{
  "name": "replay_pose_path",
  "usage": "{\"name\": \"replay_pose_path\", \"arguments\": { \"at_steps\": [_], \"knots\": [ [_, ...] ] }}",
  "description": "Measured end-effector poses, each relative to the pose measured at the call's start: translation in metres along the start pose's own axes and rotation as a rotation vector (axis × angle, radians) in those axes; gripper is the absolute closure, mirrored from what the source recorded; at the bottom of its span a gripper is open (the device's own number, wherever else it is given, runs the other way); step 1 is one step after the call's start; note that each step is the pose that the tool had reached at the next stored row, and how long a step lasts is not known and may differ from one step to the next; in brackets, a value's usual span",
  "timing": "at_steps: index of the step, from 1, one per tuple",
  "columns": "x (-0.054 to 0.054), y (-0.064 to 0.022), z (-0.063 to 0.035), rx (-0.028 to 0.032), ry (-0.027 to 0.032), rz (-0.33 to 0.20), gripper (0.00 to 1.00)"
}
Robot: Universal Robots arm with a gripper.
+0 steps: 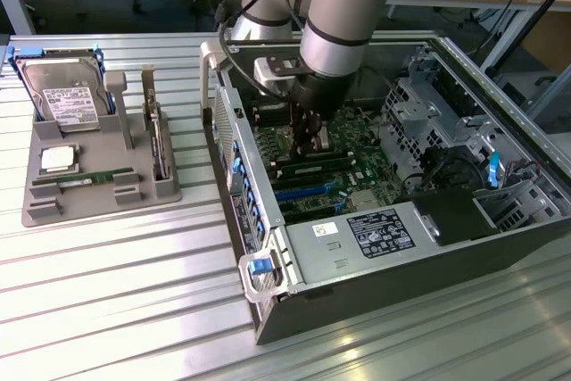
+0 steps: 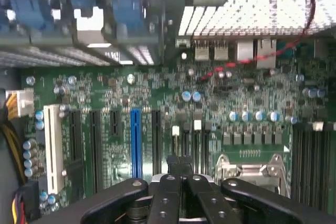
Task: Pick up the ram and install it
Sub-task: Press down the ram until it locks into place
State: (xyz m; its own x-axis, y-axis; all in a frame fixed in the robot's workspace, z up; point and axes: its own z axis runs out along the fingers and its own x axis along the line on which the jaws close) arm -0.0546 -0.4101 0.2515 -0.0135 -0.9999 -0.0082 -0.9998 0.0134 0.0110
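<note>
A green ram (image 1: 85,179) lies flat in a slot of the grey parts tray (image 1: 134,153) at the exterior view's left. My gripper (image 1: 312,142) is down inside the open computer case (image 1: 375,301), its tips just above the motherboard (image 1: 361,167) at the long black memory slots (image 1: 314,169). In the wrist view the two black fingers (image 2: 169,182) are pressed together, shut, and nothing shows between them. I cannot tell whether a stick sits in the slot under the tips. The green board (image 2: 157,114) with its expansion slots and memory slots (image 2: 310,166) lies beyond the fingers.
A silver hard drive (image 1: 64,100) and a square CPU chip (image 1: 58,160) also sit in the tray. The case holds drive cages (image 1: 428,104), cables and a silver-grey power supply (image 1: 384,234). Its walls stand close around the arm. The CPU socket (image 2: 252,169) lies beside the fingers.
</note>
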Motion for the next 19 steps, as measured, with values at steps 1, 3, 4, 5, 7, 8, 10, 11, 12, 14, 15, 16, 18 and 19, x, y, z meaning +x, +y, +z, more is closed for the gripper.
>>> {"name": "replay_pose_path", "arguments": {
  "at_steps": [1, 3, 4, 5, 7, 8, 10, 11, 12, 14, 15, 16, 18, 19],
  "knots": [
    [0.000, -0.0058, 0.0000, -0.0021, -0.0001, 0.000, 0.90],
    [0.000, -0.0230, -0.0002, -0.0083, 0.0000, 0.000, 0.90],
    [0.000, -0.0327, -0.0003, -0.0120, -0.0006, 0.000, 0.90],
    [0.000, -0.0408, -0.0004, -0.0151, -0.0010, 0.000, 0.90],
    [0.000, -0.0620, -0.0006, -0.0247, -0.0024, 0.000, 0.90],
    [0.000, -0.0710, -0.0007, -0.0293, -0.0029, 0.000, 0.90],
    [0.000, -0.0878, -0.0009, -0.0360, -0.0052, 0.000, 0.90],
    [0.000, -0.1052, -0.0011, -0.0426, -0.0080, 0.000, 0.90],
    [0.000, -0.1158, -0.0012, -0.0461, -0.0095, 0.000, 0.90],
    [0.000, -0.1338, -0.0014, -0.0507, -0.0129, 0.000, 0.90],
    [0.000, -0.1413, -0.0015, -0.0525, -0.0149, 0.000, 0.90],
    [0.000, -0.1466, -0.0015, -0.0535, -0.0164, 0.000, 0.90],
    [0.000, -0.1576, -0.0020, -0.0551, -0.0206, 0.000, 0.90],
    [0.000, -0.1599, -0.0057, -0.0551, -0.0218, 0.000, 0.90]
  ]
}}
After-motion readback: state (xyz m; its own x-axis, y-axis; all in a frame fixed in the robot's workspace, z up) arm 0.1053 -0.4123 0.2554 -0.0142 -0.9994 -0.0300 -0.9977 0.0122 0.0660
